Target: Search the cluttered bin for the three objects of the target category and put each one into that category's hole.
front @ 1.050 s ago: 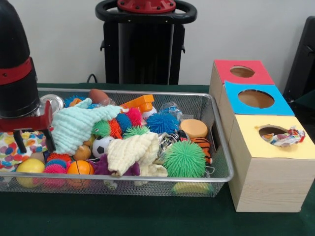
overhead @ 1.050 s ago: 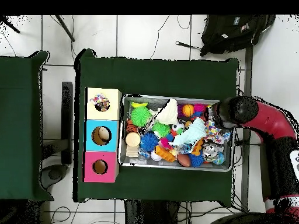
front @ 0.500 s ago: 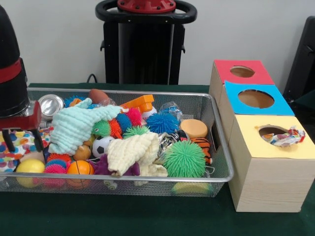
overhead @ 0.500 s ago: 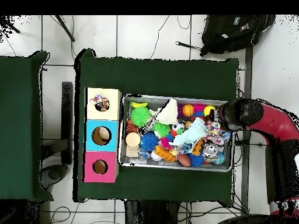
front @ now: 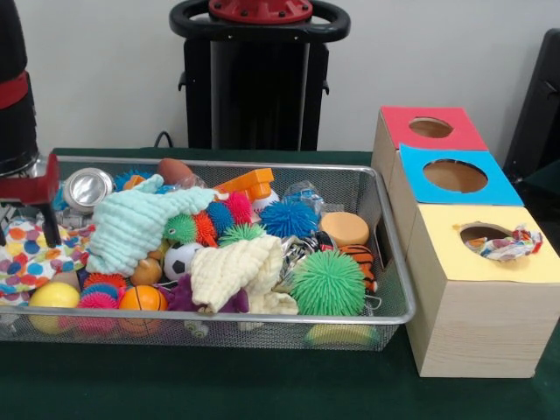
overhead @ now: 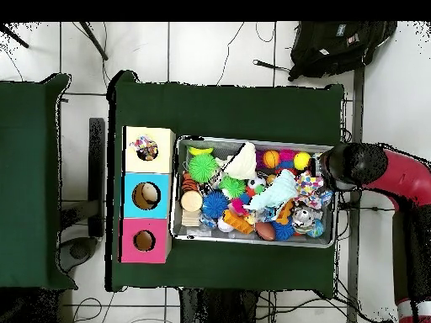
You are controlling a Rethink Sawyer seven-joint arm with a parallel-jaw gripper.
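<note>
Currently the green worktop (front: 262, 394) carries a wire mesh bin (front: 389, 254) and, just beside the bin's end, a row of three wooden boxes. The arm (overhead: 396, 172) reaches in from the side in the overhead view, red with a black end section, and sits at the bin's end farthest from the boxes. The hand (front: 24, 210) shows at the left edge of the front view, over the bin's end wall and a multicoloured dotted cloth (front: 26, 262); one dark finger hangs down, and the hand is open. Nothing is seen gripped.

Boxes: the yellow-topped box (front: 490, 280) has a crumpled patterned cloth (front: 507, 243) lodged in its hole; the blue-topped box (front: 455, 179) and the red-topped box (front: 430, 129) each show a round hole.

Bin contents, heaped and touching: a pale green cloth (front: 140, 223) draped across the middle-left; a cream cloth (front: 236, 273) in front of it; a green spiky ball (front: 328, 282) beside the cream cloth; a blue spiky ball (front: 289, 219) behind; a tan round lid-like disc (front: 344, 227); an orange block (front: 249, 184); a shiny metal can (front: 87, 187) near the hand; a yellow ball (front: 54, 297) and an orange ball (front: 143, 299) at the front wall; a small football (front: 179, 260).
</note>
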